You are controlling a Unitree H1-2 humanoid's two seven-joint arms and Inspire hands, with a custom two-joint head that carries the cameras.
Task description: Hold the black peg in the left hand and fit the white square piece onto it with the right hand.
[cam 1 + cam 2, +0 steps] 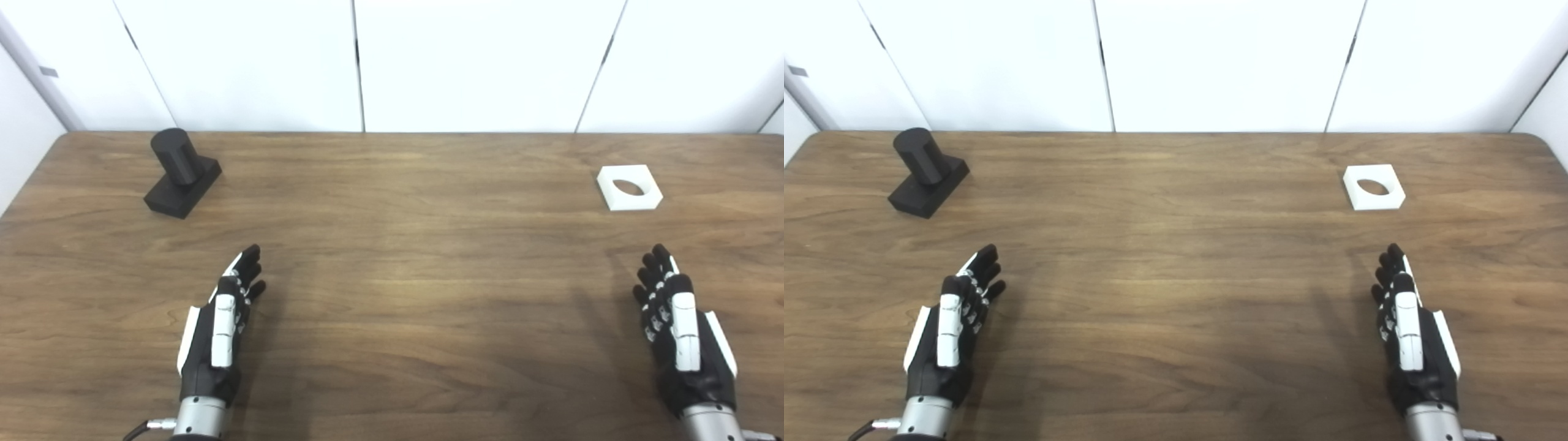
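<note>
A black peg (180, 173), a round post on a rectangular base, stands at the far left of the wooden table (392, 257). A white square piece (629, 187) with a round hole lies flat at the far right. My left hand (222, 324) is open and empty near the front left, well short of the peg. My right hand (680, 324) is open and empty near the front right, a little short of the white piece. Both hands are held edge-up with fingers extended.
White wall panels (367, 61) stand along the table's far edge. The table's left corner (61, 138) shows at the back left. Nothing else lies on the table.
</note>
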